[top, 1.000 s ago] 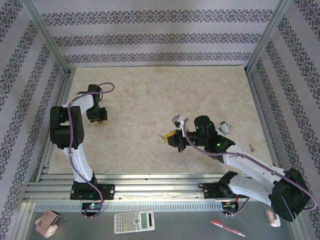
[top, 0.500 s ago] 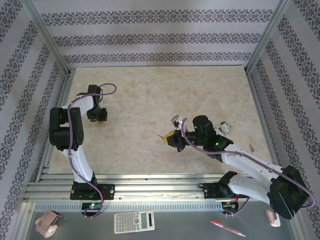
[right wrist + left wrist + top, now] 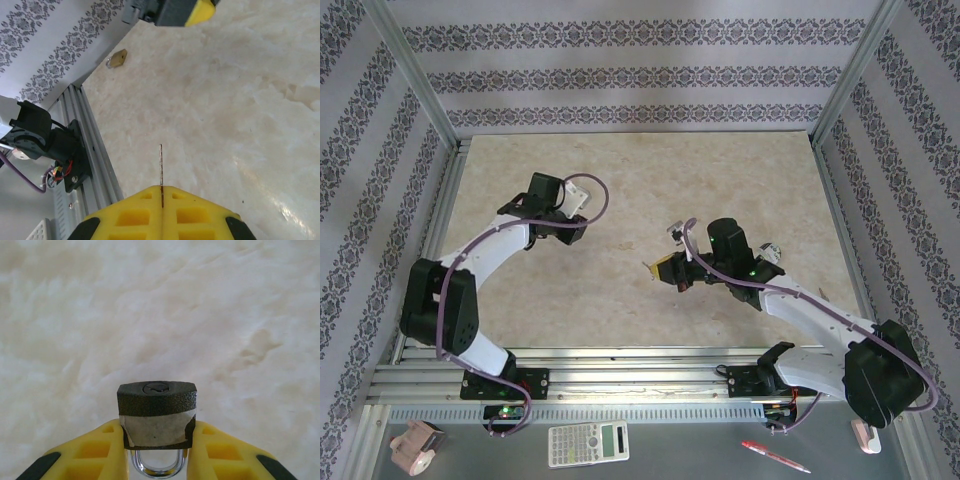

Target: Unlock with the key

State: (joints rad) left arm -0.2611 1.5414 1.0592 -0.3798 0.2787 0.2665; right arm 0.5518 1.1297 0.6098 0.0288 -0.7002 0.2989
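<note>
Marbled table (image 3: pixel 720 170) under both arms. The left gripper (image 3: pixel 156 437) is left of centre, jaws closed partway on the padlock (image 3: pixel 156 412). Its black body is pinched between the yellow fingers (image 3: pixel 97 450), keyhole facing away, shackle back toward the wrist. The right gripper (image 3: pixel 162 192) is near mid-table, jaws pressed fully together on the key (image 3: pixel 160 165), thin blade poking straight out, edge-on.

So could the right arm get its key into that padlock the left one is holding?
Probably yes. The padlock sits in the left jaws with its keyhole facing outward, uncovered, and bare table lies between it and the key.
</note>
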